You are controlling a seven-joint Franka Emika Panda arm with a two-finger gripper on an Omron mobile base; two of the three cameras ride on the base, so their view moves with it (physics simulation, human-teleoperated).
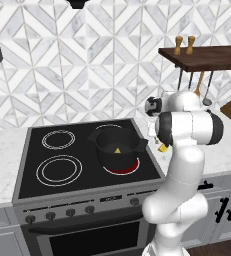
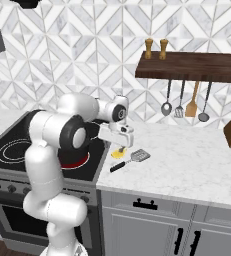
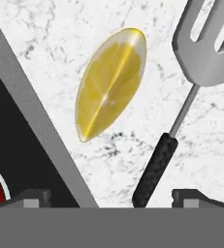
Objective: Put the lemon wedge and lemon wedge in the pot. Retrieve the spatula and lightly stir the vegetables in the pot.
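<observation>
- Lemon wedge [image 3: 111,82]: lying on the marble counter [image 2: 187,155], just right of the stove [image 1: 87,155], beside the spatula [image 2: 129,160].
- Pot [image 1: 118,147]: on the glowing near-right burner, one yellow wedge inside.
- Gripper [image 2: 121,146]: hovering over the counter wedge, fingers spread, holding nothing.

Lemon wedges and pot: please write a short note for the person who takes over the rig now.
Tool: open, empty, hovering over the counter just right of the stove.
Pot: on the front right burner, which glows red; one lemon wedge is inside.
Second lemon wedge: lies on the counter beside the spatula, directly under the tool.
Left: grasp this wedge, drop it in the pot, fetch the spatula, stir lightly.
</observation>
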